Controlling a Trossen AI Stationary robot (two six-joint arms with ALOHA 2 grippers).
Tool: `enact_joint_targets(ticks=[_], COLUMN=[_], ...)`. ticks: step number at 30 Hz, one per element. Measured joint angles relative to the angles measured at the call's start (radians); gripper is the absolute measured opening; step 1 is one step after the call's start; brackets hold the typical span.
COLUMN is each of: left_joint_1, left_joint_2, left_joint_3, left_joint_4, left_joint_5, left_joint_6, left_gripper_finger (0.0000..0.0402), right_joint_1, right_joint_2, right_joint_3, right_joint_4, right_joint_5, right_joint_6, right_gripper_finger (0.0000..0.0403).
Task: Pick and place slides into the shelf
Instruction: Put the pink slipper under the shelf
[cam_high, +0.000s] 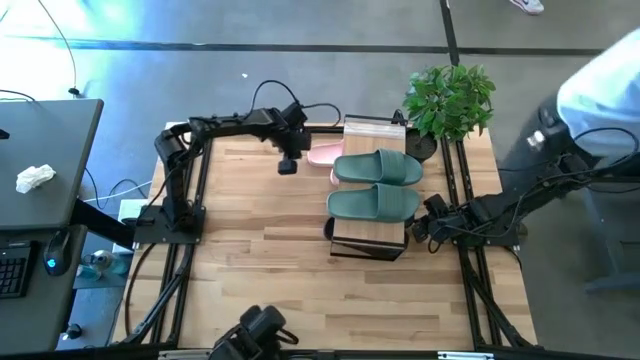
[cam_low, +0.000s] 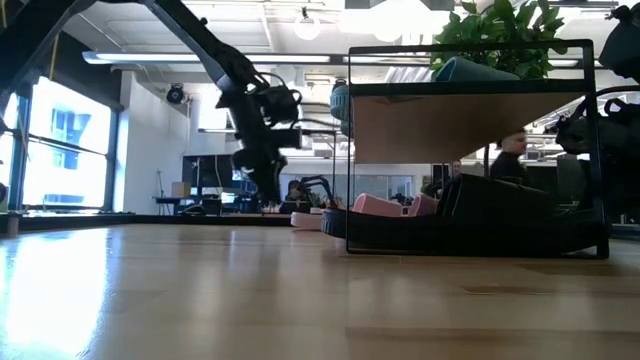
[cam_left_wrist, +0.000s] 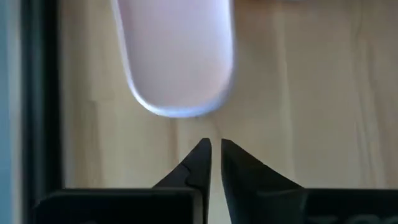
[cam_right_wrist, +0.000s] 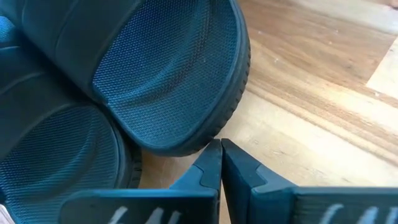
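Observation:
Two sage green slides (cam_high: 378, 168) (cam_high: 372, 203) lie side by side on the shelf's (cam_high: 368, 238) top board. Two black slides (cam_right_wrist: 168, 74) (cam_right_wrist: 56, 155) lie on its lower level, one leaning over the other; they also show in the low view (cam_low: 500, 210). A pale pink slide (cam_high: 322, 153) lies on the table at the shelf's far left side, and its rounded end (cam_left_wrist: 177, 56) shows ahead of my left gripper (cam_left_wrist: 214, 149), which is shut and empty, pointing down just left of it (cam_high: 288, 162). My right gripper (cam_right_wrist: 221, 149) is shut at the shelf's right side (cam_high: 425, 215). My right gripper's shut fingertips (cam_right_wrist: 211, 155) stand right at the rim of the upper black slide's rounded end (cam_right_wrist: 205, 140), slanting down from the table's right. I cannot tell whether they touch it.
A potted plant (cam_high: 450, 100) stands at the far right corner behind the shelf. A person (cam_high: 600, 80) stands beyond the table's right edge. A dark desk (cam_high: 40, 180) stands to the left. Bare tabletop (cam_high: 260, 260) lies on the near side.

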Motion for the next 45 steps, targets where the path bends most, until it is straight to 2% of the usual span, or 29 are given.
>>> enact_joint_targets(ticks=[4, 8, 10, 14, 16, 18, 27, 34, 45], left_joint_1=[0.025, 0.045, 0.039, 0.025, 0.043, 0.057, 0.049, 0.048, 0.046], left_joint_2=[-0.063, -0.200, -0.275, -0.365, -0.363, -0.341, -0.255, -0.193, -0.026], left_joint_3=[-0.048, -0.168, -0.253, -0.475, -0.554, -0.593, -0.537, -0.484, -0.332], left_joint_4=[0.084, 0.134, 0.195, 0.496, 0.670, 0.770, 0.665, 0.659, 0.527], left_joint_5=[0.054, 0.134, 0.140, 0.149, 0.186, 0.214, 0.223, 0.221, 0.262], left_joint_6=[-0.015, -0.051, -0.058, -0.120, -0.204, -0.265, -0.328, -0.348, -0.383], left_gripper_finger=[0.0007, 0.0010, 0.0013, 0.0003, 0.0003, 0.0008, 0.0004, 0.0003, 0.0000], right_joint_1=[0.000, 0.000, 0.000, 0.000, 0.000, 0.000, 0.000, 0.000, 0.000], right_joint_2=[0.000, 0.000, 0.000, 0.000, 0.000, 0.000, -0.001, -0.001, -0.001], right_joint_3=[0.000, -0.001, -0.001, -0.001, -0.001, -0.001, -0.001, -0.001, -0.001], right_joint_4=[-0.001, 0.002, 0.004, 0.003, 0.004, 0.006, 0.014, 0.010, 0.011], right_joint_5=[0.000, -0.003, -0.012, -0.031, -0.033, -0.036, -0.065, -0.053, -0.049], right_joint_6=[0.015, 0.025, 0.025, 0.025, 0.025, 0.025, 0.024, 0.011, -0.002], right_gripper_finger=[0.0000, 0.0000, 0.0000, 0.0000, 0.0000, 0.0000, 0.0000, 0.0000, 0.0000])
